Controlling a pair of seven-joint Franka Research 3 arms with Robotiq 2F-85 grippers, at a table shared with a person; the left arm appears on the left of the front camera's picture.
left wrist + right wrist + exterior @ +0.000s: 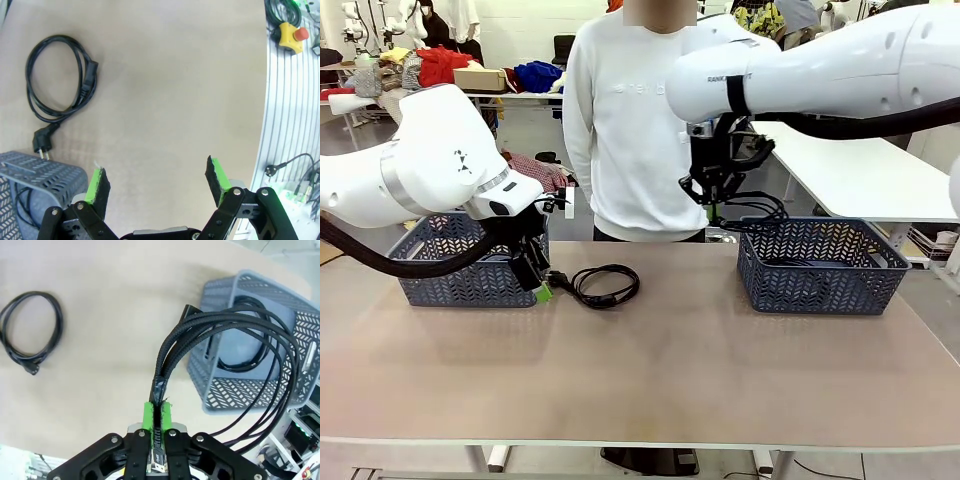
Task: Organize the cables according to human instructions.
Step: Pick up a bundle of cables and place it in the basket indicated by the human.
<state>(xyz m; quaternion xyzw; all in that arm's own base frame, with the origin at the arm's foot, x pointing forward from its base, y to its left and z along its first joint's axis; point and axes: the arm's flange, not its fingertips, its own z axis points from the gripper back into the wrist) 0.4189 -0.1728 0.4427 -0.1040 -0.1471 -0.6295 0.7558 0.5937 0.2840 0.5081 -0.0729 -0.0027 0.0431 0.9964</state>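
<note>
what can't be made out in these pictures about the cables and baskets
1. Contents of the left basket: front view, the left arm and the basket's wall cover them; left wrist view, cut off at the bottom-left corner.
2. Contents of the right basket: front view, its wall hides them; right wrist view, the braided cable crosses in front.
3. That cable's loops, held by the right gripper: right wrist view, run behind the gripper's own linkage.

A robotics lab: white tables (pixel 860 170), an emergency-stop button (pixel 291 37) (yellow, red-capped), heaped clothes (pixel 440 65) behind.
</note>
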